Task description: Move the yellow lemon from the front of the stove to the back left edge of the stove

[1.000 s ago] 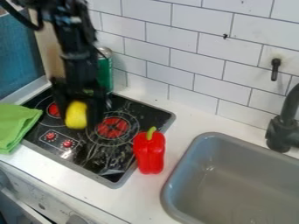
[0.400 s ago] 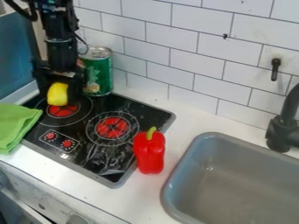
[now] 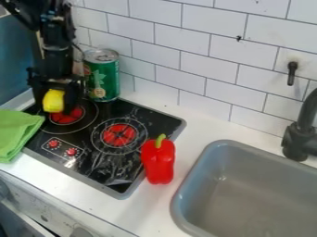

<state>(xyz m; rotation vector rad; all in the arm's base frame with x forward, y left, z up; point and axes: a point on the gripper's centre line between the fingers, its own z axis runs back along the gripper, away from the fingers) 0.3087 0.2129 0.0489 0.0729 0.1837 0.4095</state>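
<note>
Camera view. The black arm [image 3: 59, 44] enters at the upper left. Its hand [image 3: 55, 101] hangs over the far-left part of the black cooktop [image 3: 93, 159], fingers pointing down. State of hand: grasping a rounded yellow object [image 3: 53, 101], held between the two fingers. The yellow object is at the left burner [image 3: 66, 115], overlapping it in the view; cannot tell whether it touches the surface.

Surroundings. A green can [image 3: 103, 81] with a silvery top stands upright just beside the hand, on its right in the view, at the back of the cooktop near the white tile wall [image 3: 186, 51]. A second red-centred burner [image 3: 119, 134] is near the middle of the cooktop. Two red control knobs [image 3: 62, 147] sit in a marked outline toward the front.

A red bell pepper [image 3: 159, 161] with a green stem stands upright at the cooktop's right edge, well apart from the hand. A folded green cloth [image 3: 16, 134] lies at the left edge, partly over the cooktop frame. The pale desk [image 3: 145, 210] surrounds the cooktop and carries a grey sink [image 3: 248, 199] at right, with a black faucet [image 3: 303, 127] behind it. A dark fitting [image 3: 292, 74] is mounted on the wall above.
</note>
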